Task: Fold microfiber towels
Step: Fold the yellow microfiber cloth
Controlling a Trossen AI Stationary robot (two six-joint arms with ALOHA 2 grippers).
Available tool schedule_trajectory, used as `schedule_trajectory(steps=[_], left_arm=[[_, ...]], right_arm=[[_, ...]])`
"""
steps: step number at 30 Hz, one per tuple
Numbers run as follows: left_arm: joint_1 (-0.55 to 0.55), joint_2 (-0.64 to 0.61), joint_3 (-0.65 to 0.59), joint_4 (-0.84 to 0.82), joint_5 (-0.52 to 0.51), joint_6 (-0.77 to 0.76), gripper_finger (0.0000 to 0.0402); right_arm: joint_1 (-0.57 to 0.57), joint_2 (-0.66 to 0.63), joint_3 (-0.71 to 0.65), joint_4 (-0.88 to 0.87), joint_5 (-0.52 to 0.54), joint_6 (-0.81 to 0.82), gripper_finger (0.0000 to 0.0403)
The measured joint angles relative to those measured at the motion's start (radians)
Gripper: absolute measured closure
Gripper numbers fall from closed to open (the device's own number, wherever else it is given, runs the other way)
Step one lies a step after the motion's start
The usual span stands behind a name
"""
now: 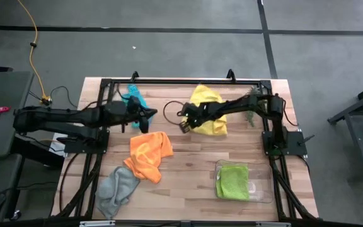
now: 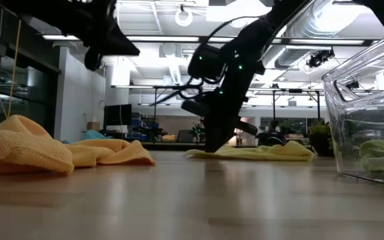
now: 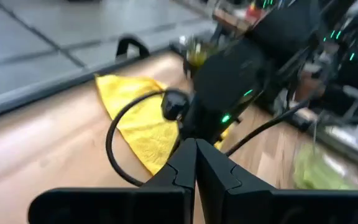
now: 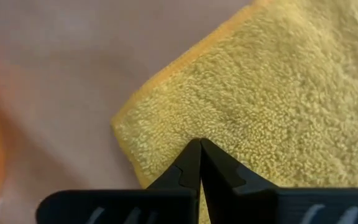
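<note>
- Nearest the front edge of the table [image 1: 188,192], a clear plastic tray [image 1: 262,189] is seen at the right, and the lime green towel [image 1: 232,181] is held inside it, bunched into a rough square against the tray's left side.
- In the low view the same tray's wall [image 2: 369,87] is shown at the right edge, with the green cloth [image 2: 379,155] lying on its floor.
- At the front left the grey towel [image 1: 117,188] is left crumpled, and the orange towel [image 1: 149,154] is heaped just behind it, touching it.
- Farther back, the yellow towel [image 1: 208,106] is spread flat near the middle of the table.
- The right gripper [image 1: 185,126] is lowered onto the yellow towel's near left corner, the arm being stretched leftward from its base at the right; its jaws are pressed together at the cloth [image 4: 272,93], but whether fabric is pinched cannot be told.
- The left gripper [image 1: 151,116] is held above the wood between the orange and teal cloths, its arm extended rightward, jaws closed on nothing.
- Farthest back, the teal towel [image 1: 135,96] is partly covered by the left arm.
</note>
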Motion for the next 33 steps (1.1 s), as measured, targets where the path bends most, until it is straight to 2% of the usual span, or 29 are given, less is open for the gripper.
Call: schedule_trajectory(steps=[8, 12, 15, 21, 25, 29, 33], left_arm=[[-0.109, 0.236, 0.0, 0.001, -0.012, -0.086, 0.0402], [-0.168, 0.372, 0.0, 0.037, -0.016, -0.133, 0.0401], [-0.201, 0.468, 0.002, 0.128, -0.02, -0.159, 0.0401], [-0.214, 0.602, 0.026, 0.289, -0.015, -0.166, 0.0401], [-0.194, 0.662, 0.075, 0.281, -0.016, -0.108, 0.0401], [-0.161, 0.732, 0.148, 0.287, -0.014, -0.021, 0.04], [-0.124, 0.817, 0.232, 0.22, -0.013, 0.069, 0.0374]], right_arm=[[0.09, 0.006, -0.001, 0.102, 0.006, 0.061, 0.0403], [0.093, -0.01, -0.001, 0.109, 0.058, 0.057, 0.0403], [0.078, -0.048, -0.001, 0.076, 0.106, 0.03, 0.0403], [0.049, -0.195, 0.001, -0.07, 0.181, -0.079, 0.0403], [0.034, -0.331, 0.0, -0.182, 0.257, -0.146, 0.0403], [0.03, -0.46, 0.0, -0.265, 0.287, -0.168, 0.0403], [0.038, -0.575, 0.0, -0.316, 0.347, -0.135, 0.0403]])
